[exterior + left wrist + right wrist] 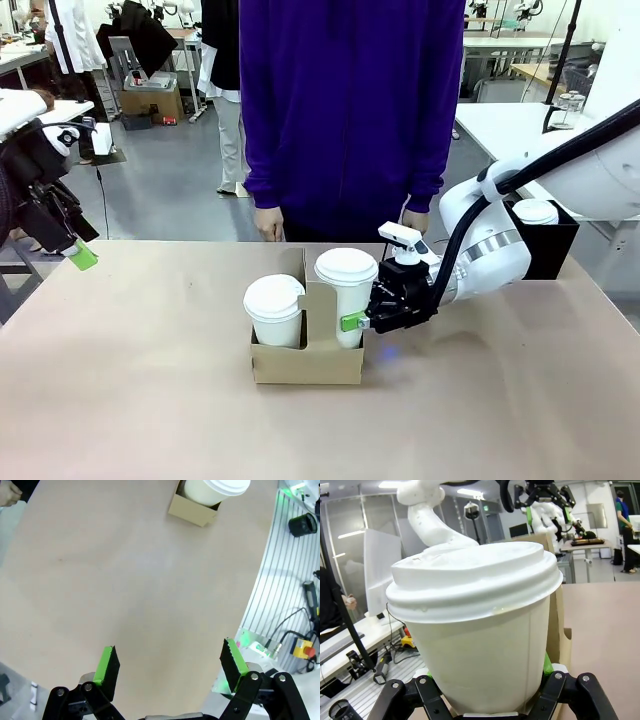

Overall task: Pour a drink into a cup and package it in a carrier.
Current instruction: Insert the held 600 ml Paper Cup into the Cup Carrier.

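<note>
The brown cardboard two-pocket carrier [305,362] sits mid-table, its upright handle tab between two white lidded paper cups. The shorter-standing cup [274,310] is seated in the pocket at the carrier's 9 o'clock. The taller-standing cup [346,293], at 3 o'clock, is clamped by the right gripper [372,318] and looks not fully seated. If the jaws let go too early, or the cup catches the pocket edge, it could tip and spill. The left gripper [170,665] hovers far out at 9 o'clock, spread wide, holding nothing.
</note>
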